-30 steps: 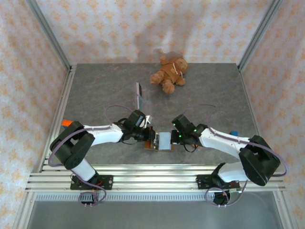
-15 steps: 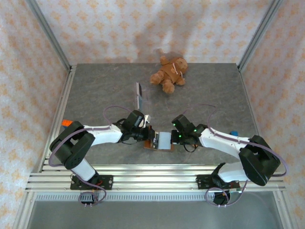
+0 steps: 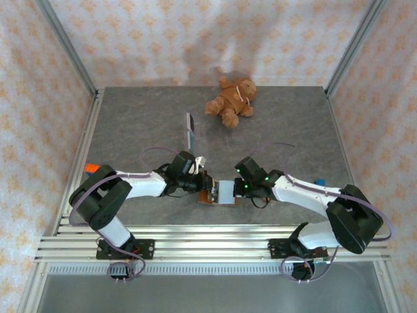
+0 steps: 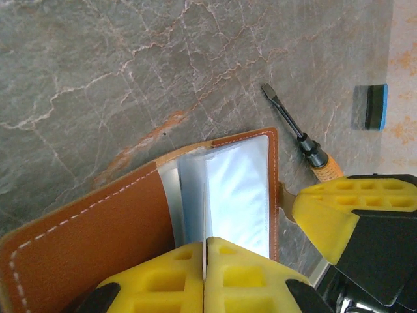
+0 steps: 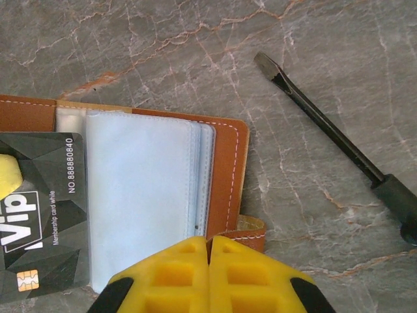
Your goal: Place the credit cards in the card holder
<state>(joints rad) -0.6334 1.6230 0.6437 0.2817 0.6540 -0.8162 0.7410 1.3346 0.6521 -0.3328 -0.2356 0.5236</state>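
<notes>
Left gripper [image 4: 204, 277]: I see fingers clamped on dark credit card [image 5: 42, 195], edge-on between them. Card overlaps open card holder [image 5: 228, 163], directly ahead on surface [image 5: 163, 52]. Right gripper [image 5: 208, 264]: fingers together at holder's edge, beside snap tab. Screwdriver [image 5: 313, 117] ahead-right of it, apart from holder.

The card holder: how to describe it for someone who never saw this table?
On the grey table, at the middle of the front edge, the card holder lies open. It is flat brown leather with white stitching and pale clear pockets, unlike the furry brown teddy bear at the back.
</notes>
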